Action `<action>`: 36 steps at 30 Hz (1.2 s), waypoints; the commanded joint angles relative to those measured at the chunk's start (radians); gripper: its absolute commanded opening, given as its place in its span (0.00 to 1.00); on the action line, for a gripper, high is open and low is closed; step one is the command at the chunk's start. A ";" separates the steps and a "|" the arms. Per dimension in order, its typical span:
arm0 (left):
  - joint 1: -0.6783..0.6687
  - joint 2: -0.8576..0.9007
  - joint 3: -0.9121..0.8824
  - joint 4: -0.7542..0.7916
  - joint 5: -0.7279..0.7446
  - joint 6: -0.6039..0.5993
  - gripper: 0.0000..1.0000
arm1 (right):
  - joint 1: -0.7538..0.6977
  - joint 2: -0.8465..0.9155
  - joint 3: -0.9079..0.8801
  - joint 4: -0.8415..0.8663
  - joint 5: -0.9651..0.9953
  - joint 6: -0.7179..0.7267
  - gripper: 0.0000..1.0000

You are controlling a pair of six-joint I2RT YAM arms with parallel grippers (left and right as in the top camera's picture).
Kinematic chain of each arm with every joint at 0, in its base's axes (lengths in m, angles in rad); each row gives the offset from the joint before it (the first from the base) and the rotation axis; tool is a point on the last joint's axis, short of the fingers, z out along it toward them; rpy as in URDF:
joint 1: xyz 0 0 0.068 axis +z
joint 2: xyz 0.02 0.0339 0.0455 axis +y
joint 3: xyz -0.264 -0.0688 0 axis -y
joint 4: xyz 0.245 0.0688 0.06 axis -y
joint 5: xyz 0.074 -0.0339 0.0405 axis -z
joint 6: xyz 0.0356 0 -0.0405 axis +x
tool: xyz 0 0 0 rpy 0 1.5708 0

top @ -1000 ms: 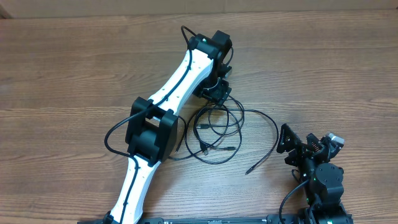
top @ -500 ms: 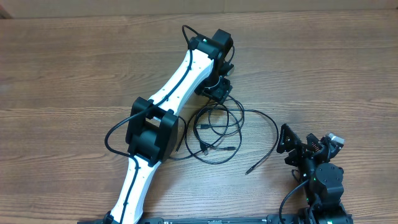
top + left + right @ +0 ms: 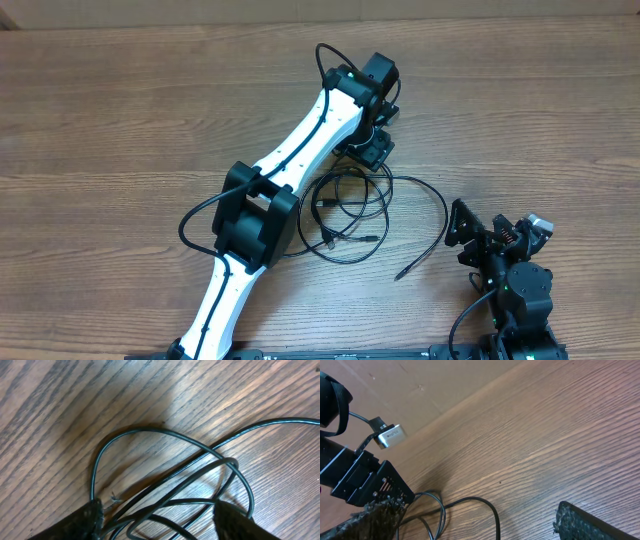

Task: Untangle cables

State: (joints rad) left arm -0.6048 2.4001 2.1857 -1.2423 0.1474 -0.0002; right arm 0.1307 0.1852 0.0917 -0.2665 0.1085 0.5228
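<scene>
As left arm (image 3: 300, 150) spans cables (image 3: 150, 430) — fingers (image 3: 85, 520) apart | right arm (image 3: 515, 280) folded

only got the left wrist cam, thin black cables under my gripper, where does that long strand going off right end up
observer: it arcs right, away from the thin black cables, and its loose plug end lies on the wooden table, outside the loops
operator: right arm near it
observer: yes, the right gripper sits just to the right of that strand's curve, jaws open and empty
</scene>
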 commanded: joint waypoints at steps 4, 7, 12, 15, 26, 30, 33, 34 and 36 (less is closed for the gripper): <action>-0.003 0.016 -0.010 0.020 0.010 0.000 0.73 | -0.003 -0.004 0.008 0.002 0.004 -0.001 1.00; -0.003 0.016 -0.029 0.040 0.010 0.000 0.73 | -0.003 -0.004 0.008 0.002 0.004 -0.001 1.00; -0.005 0.016 -0.058 0.052 0.010 0.000 0.70 | -0.003 -0.004 0.008 0.002 0.004 -0.001 1.00; -0.005 0.016 -0.078 0.067 0.010 0.000 0.68 | -0.003 -0.004 0.008 0.002 0.004 -0.001 1.00; -0.005 0.016 -0.082 0.072 0.009 0.000 0.04 | -0.003 -0.004 0.008 0.002 0.004 -0.001 1.00; -0.004 0.016 -0.081 0.061 0.006 0.000 0.04 | -0.003 -0.004 0.008 0.002 0.004 -0.001 1.00; -0.002 0.011 -0.077 0.037 0.006 0.000 0.04 | -0.003 -0.004 0.008 0.002 0.004 -0.001 1.00; -0.002 0.008 -0.068 0.021 0.006 0.000 0.04 | -0.003 -0.004 0.008 0.002 0.004 -0.001 1.00; -0.002 0.003 -0.039 -0.014 0.006 0.000 0.04 | -0.003 -0.004 0.008 0.002 0.004 0.000 1.00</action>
State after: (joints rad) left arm -0.6044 2.4035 2.1117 -1.2205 0.1497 -0.0002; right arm 0.1307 0.1852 0.0917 -0.2672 0.1085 0.5232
